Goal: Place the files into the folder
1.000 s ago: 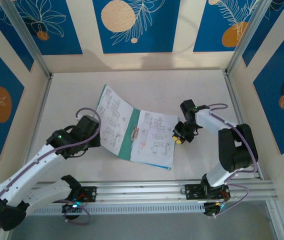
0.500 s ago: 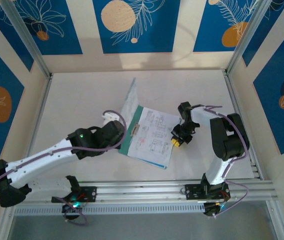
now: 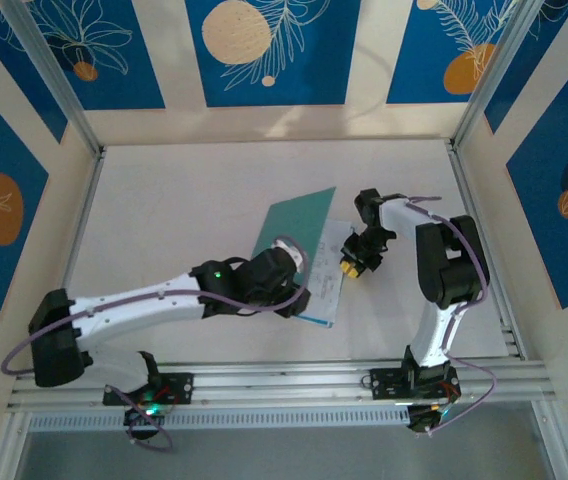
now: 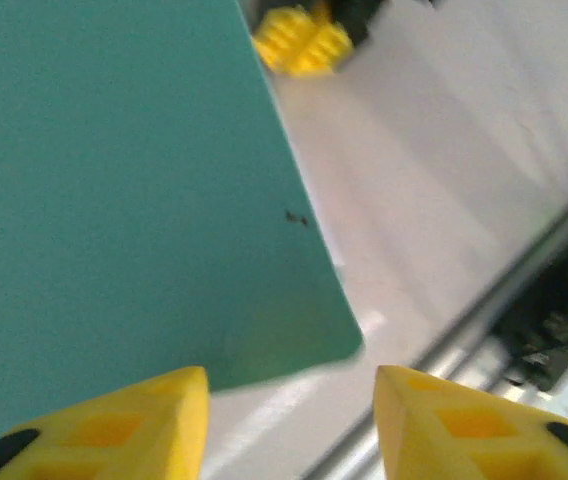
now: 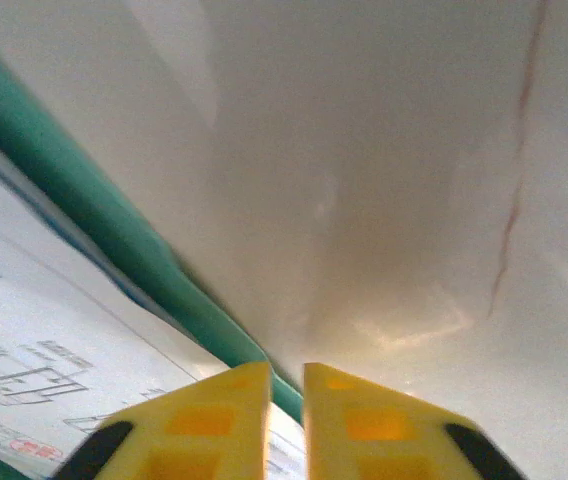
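The right pincer (image 5: 286,415) sits at the edge of the folder (image 5: 74,195), beside the printed files (image 5: 44,330)

a pale, off-white surface (image 3: 164,210) sits inside a cream-walled enclosure. blue wall panels (image 3: 264,50) carry orange circles and white leaf outlines. silver metal posts (image 3: 52,75) rise at the back corners, and a silver rail (image 3: 294,381) runs along the near edge.

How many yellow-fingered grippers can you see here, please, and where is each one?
2. The left gripper hangs open above the closed folder's near corner. The right gripper sits at the right edge of the files sticking out of it.
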Robot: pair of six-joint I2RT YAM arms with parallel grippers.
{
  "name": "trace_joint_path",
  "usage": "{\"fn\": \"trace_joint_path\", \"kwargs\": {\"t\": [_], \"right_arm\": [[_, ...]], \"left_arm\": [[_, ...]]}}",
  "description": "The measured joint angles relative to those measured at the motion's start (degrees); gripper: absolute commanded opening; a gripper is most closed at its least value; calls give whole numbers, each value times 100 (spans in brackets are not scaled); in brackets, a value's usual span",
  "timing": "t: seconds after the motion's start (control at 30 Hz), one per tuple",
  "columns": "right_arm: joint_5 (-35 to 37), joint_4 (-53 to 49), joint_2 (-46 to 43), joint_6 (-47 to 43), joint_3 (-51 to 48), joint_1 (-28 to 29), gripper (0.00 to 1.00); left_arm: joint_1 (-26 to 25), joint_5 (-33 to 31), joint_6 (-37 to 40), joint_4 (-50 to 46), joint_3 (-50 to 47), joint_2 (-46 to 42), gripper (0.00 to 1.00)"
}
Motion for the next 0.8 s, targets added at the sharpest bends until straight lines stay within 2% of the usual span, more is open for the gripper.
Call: {"fn": "trace_joint_path", "kwargs": {"t": [0.1, 0.2, 0.23, 0.33, 0.37, 0.5, 0.63, 0.8], "right_arm": [[494, -105, -505, 83, -61, -166, 41], [909, -306, -1180, 162, -138, -321, 52], [1012, -363, -1353, 186, -140, -361, 56], [1268, -507, -1814, 184, -140, -393, 83], [1344, -564, -1932, 146, -140, -380, 99], [1423, -448, -2468, -39, -256, -297, 99], [1366, -310, -3130, -319, -424, -160, 99], [1604, -116, -3720, -844, -426, 155, 99]], "left_arm": [[-2, 691, 22, 411, 0, 319, 66], [0, 1169, 39, 693, 9, 487, 70], [13, 1263, 46, 750, 22, 516, 76], [92, 1515, 9, 944, 111, 560, 98], [144, 1598, -28, 1043, 116, 555, 100], [560, 1818, -286, 1381, 92, 531, 100], [1220, 1965, -664, 1729, -240, 236, 100], [2164, 1473, -861, 1298, -636, -516, 100]]}}
